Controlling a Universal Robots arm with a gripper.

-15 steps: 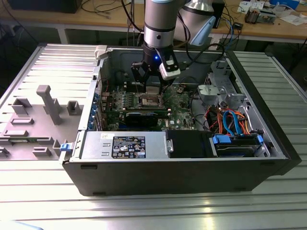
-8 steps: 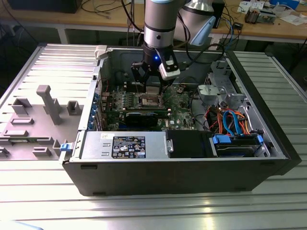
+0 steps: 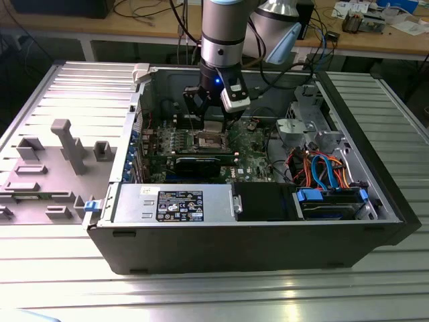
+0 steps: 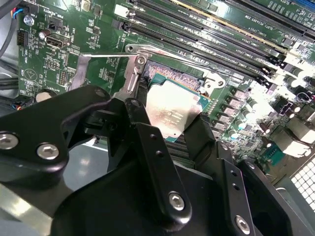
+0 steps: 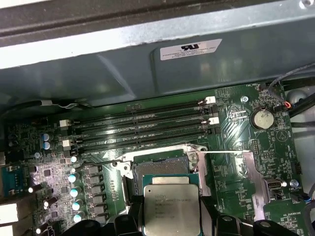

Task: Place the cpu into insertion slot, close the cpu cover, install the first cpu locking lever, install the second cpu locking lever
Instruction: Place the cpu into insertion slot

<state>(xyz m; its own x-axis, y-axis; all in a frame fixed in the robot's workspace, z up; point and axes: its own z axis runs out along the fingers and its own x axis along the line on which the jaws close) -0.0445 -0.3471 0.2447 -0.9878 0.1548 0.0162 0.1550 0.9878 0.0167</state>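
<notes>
Tool: the tool (image 4: 167, 123) is closed on the cpu (image 4: 173, 108), one black finger (image 4: 134, 115) on each of two opposite edges; the gap is only as wide as the chip.
Cpu: it hangs just over the insertion slot (image 5: 160, 169) and covers one part of it, while the dark centre shows beside the chip. I judge it is not yet seated.
Done: as far as I can see, no step is finished; the placing is in hand.
Left: seating the cpu, the cover and both levers.
Cpu cover: a silvery strip (image 4: 129, 81) stands at one edge of the insertion slot; it seems to be the cpu cover raised, but I cannot tell for sure.
Lever: one thin lever rod (image 5: 224, 152) sticks out sideways from the insertion slot, so it seems unlatched.
Around: long memory slots (image 5: 142, 125) run just beside the insertion slot, and a coin battery (image 5: 262, 118) lies further off.
In the way: nothing lies between the cpu and the insertion slot; the raised strip and the case wall (image 5: 147, 64) behind the memory slots give little room.
</notes>
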